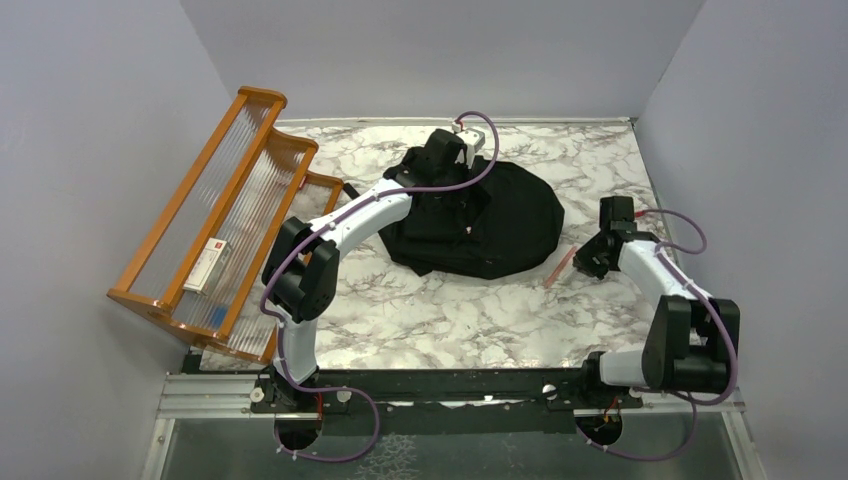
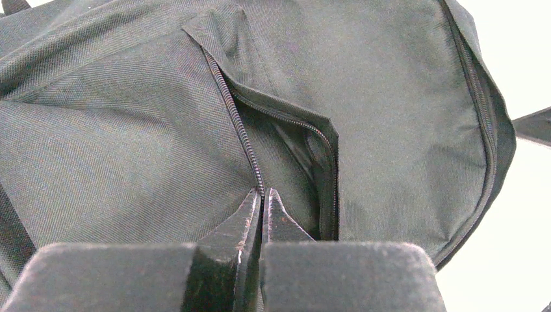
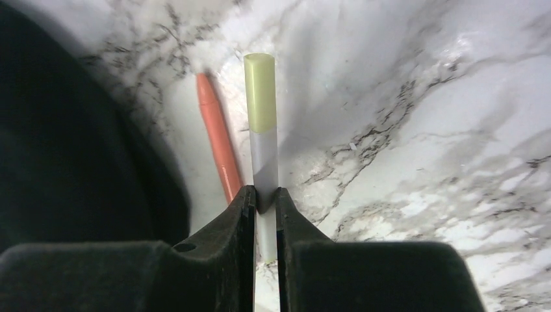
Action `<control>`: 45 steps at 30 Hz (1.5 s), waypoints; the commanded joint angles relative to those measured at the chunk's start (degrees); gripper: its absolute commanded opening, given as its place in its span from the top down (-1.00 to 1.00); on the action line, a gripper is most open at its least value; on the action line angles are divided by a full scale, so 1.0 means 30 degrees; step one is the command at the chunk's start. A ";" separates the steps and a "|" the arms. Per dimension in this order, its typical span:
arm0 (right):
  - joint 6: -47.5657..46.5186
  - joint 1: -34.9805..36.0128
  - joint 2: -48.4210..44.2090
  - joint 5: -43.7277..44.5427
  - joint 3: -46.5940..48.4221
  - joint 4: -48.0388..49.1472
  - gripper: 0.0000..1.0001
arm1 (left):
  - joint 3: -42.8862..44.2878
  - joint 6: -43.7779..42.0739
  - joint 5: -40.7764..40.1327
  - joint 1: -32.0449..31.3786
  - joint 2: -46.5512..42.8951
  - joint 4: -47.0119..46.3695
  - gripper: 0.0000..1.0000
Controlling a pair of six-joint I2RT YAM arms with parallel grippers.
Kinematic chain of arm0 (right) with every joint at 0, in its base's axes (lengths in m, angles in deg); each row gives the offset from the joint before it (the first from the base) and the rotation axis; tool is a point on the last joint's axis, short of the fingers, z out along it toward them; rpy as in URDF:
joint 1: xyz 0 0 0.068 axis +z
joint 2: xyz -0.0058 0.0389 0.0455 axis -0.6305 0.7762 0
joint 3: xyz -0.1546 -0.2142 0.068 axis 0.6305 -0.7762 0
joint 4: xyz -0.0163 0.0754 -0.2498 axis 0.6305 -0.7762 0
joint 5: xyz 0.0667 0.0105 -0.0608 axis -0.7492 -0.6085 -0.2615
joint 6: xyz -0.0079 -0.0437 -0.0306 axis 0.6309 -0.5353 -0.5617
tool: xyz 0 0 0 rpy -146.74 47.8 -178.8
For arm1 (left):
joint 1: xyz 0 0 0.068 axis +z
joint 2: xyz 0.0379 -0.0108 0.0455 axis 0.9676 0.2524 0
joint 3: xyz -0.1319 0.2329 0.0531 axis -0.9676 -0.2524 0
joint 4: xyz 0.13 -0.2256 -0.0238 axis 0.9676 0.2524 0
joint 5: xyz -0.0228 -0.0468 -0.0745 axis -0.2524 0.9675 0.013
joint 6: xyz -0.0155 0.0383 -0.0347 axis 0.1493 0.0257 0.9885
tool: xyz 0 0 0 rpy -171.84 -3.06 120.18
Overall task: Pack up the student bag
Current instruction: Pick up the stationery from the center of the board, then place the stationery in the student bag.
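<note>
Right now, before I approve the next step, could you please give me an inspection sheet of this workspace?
Surface: marble-pattern table, flat.
Job's things: student bag lies mid-table, front pocket zip open.
Clutter: orange pen lies on the table right of the bag; small box in the rack.
Jaws: left shut at the pocket zip; right shut on a yellow-capped pen.
Cables: purple cables run along both arms; one loops over the bag.
Surroundings: orange rack at the left, grey walls.
</note>
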 commanded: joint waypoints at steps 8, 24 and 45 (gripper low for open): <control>-0.2614 -0.0115 -0.4488 -0.1588 0.1432 0.2741 0.99 | 0.0065 0.0484 0.1219 0.0037 -0.0246 -0.0815 1.00; -0.3778 0.2056 -0.1434 -1.6272 0.3278 1.0190 0.99 | -0.0075 0.0718 0.1486 0.0035 -0.0256 -0.0894 1.00; -0.4639 0.6681 0.5985 -1.2416 0.9494 0.3396 0.99 | -0.0516 0.0778 0.1605 0.0023 -0.0608 -0.0936 1.00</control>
